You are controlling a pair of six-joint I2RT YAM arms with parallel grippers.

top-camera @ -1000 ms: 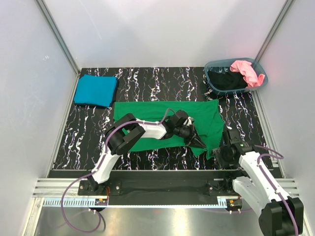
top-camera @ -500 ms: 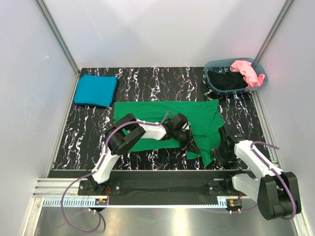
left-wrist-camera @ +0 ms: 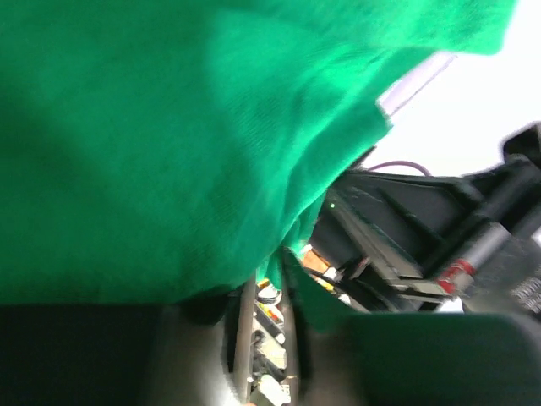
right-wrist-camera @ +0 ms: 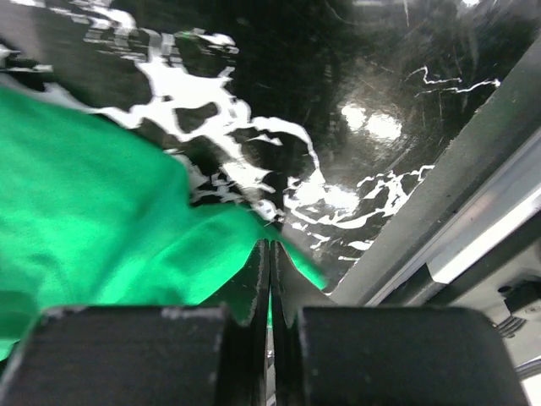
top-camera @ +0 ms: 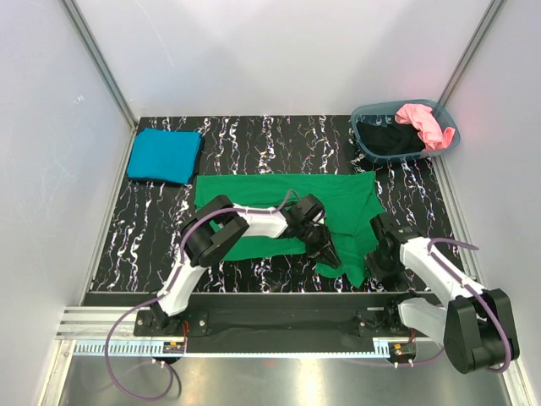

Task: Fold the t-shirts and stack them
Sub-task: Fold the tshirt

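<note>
A bright green t-shirt [top-camera: 270,199] lies spread across the middle of the black marbled table, its near right part bunched. My left gripper [top-camera: 330,256] sits over that bunched part. In the left wrist view its fingers [left-wrist-camera: 245,338] stand slightly apart, and the green cloth [left-wrist-camera: 169,127] drapes over their tips. My right gripper [top-camera: 373,268] is at the shirt's near right corner. In the right wrist view it [right-wrist-camera: 270,247] is shut, with a thin edge of the green shirt [right-wrist-camera: 84,220] pinched in the jaws. A folded teal t-shirt [top-camera: 165,155] lies at the far left.
A grey-blue oval basket [top-camera: 448,135] stands at the far right corner and holds a pink shirt [top-camera: 420,121] and a black shirt [top-camera: 387,138]. The metal frame rail [right-wrist-camera: 473,228] runs close beside the right gripper. White walls enclose the table.
The right gripper stayed at the shirt's near right corner and closed on the cloth. The left gripper slid toward the near edge, and its jaws parted a little.
</note>
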